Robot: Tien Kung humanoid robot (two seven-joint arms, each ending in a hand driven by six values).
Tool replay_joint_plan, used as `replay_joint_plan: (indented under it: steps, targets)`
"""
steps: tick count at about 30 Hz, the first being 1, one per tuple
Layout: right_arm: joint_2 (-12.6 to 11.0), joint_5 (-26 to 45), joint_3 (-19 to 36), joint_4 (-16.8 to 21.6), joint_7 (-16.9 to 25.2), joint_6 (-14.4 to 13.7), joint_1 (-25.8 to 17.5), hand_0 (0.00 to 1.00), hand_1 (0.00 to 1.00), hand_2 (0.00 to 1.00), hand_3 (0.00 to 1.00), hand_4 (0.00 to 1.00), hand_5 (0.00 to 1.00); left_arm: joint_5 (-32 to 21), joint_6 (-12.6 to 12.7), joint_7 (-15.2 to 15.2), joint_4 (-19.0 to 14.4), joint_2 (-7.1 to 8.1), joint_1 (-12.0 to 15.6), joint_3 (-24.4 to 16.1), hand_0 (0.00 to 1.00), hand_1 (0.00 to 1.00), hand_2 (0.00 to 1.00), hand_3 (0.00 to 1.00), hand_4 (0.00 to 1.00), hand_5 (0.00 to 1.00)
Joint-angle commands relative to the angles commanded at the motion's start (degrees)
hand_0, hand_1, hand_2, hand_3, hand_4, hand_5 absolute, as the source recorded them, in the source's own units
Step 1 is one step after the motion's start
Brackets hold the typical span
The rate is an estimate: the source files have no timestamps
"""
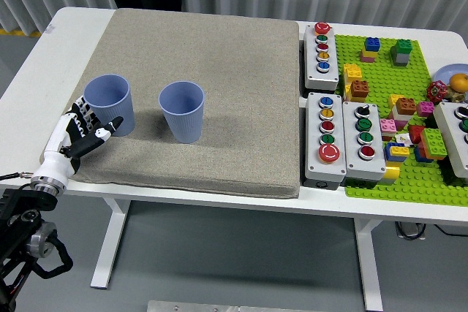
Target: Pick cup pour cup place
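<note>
Robot hand (82,131), the left one, is held unclenched, fingers spread, grasping nothing, just at seven o'clock of the left cup (109,104). Two blue cups are counted on the grey mat (219,71); the second (182,110) stands at three o'clock. Light, thin walls are judged; mid-wall grasping is advised.

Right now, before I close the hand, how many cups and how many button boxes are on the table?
Ribbed blue plastic cups: 2, the left cup beside the open left hand and the right cup.
Grey button boxes: 4, at and.
Total: 6.
</note>
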Motion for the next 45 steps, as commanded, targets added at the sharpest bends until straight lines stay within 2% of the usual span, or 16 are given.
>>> replay_joint_plan:
  steps: [22, 45]
  targets:
    - [-0.11, 0.16, 0.00, 0.00, 0.12, -0.01, 0.28, 0.707, 0.632, 0.588, 0.575, 0.002, 0.134, -0.10, 0.39, 0.06, 0.75, -0.08, -1.06, 0.80, 0.929, 0.920, 0.998, 0.947, 0.877, 0.222]
    - [-0.11, -0.24, 0.19, 0.00, 0.02, 0.06, 0.35, 0.707, 0.632, 0.588, 0.575, 0.002, 0.133, -1.47, 0.34, 0.13, 1.25, 0.87, -2.35, 1.97, 0.929, 0.919, 0.998, 0.937, 0.863, 0.205]
